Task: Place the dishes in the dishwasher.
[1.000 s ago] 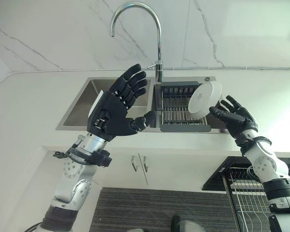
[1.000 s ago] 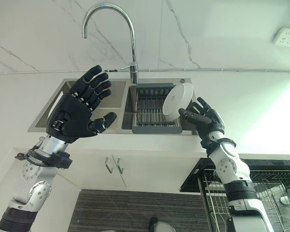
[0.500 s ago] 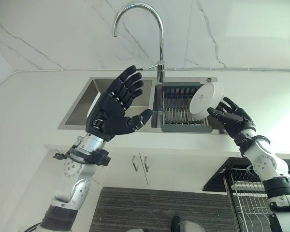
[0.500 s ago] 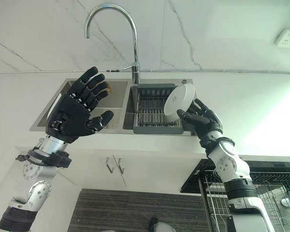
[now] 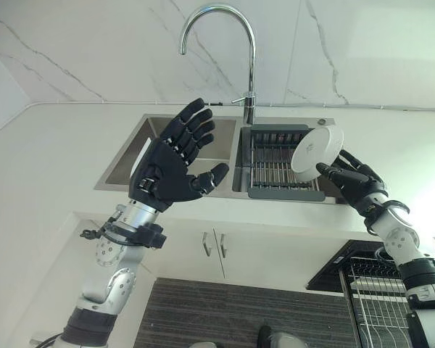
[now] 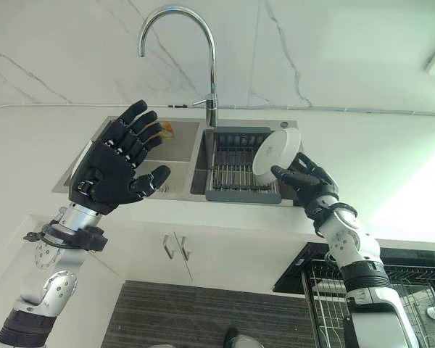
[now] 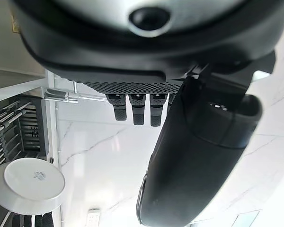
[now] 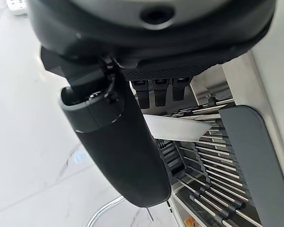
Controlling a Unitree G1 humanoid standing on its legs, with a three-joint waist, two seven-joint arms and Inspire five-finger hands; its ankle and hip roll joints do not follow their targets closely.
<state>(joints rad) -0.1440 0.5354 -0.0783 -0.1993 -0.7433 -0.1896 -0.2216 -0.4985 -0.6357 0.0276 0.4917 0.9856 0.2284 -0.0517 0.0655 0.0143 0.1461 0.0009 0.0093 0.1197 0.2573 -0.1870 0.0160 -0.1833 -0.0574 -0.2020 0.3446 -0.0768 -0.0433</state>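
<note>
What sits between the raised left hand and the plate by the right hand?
In the left eye view, the faucet and the dark drying rack in the sink lie between the left hand and the plate.

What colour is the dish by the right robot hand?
White; the dish shows best in the left eye view, standing in the drying rack by the right robot hand.

A white marble wall [image 5: 94, 51] rises behind a pale countertop [image 5: 51, 167], with white cabinet doors [image 5: 196, 250] below.
</note>
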